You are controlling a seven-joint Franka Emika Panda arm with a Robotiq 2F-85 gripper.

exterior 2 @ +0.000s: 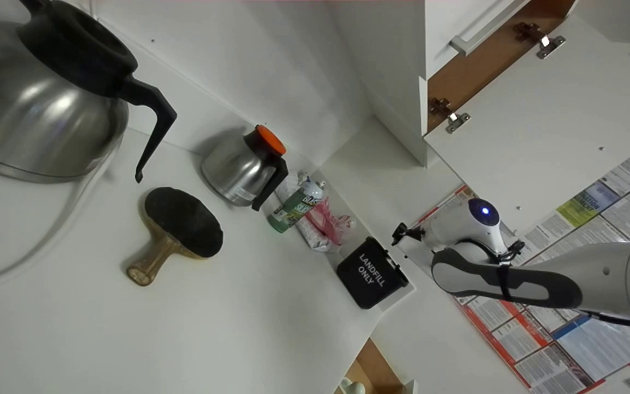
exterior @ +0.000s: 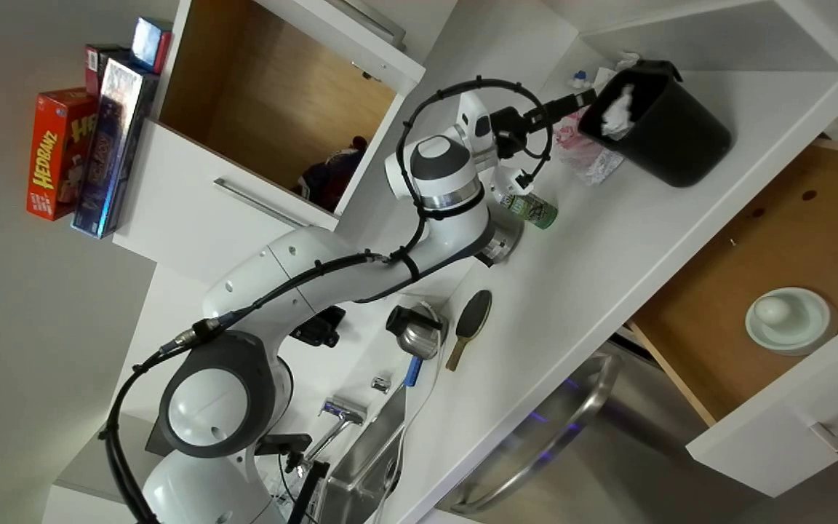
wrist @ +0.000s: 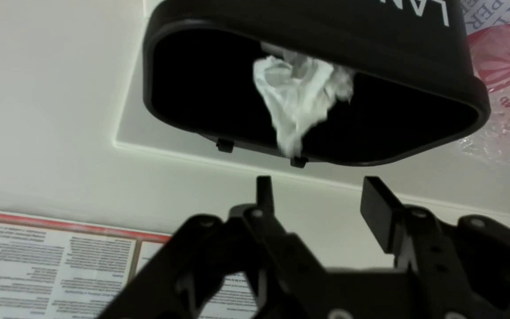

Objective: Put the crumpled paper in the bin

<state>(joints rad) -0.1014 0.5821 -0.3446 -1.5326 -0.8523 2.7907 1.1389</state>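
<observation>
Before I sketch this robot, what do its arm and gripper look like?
The rounded white arm has dark grey joint covers, a black cable strapped along it and a blue light in a dark oval panel. The two-fingered gripper is black and angular.

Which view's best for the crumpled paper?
Wrist view: the crumpled paper is largest, folds visible against the dark inside of the bin. In an exterior view, the crumpled paper is small and washed out; in an exterior view, the bin shows only its outside, crumpled paper unseen.

Rough, matt crumpled paper and smooth plastic bin
</observation>
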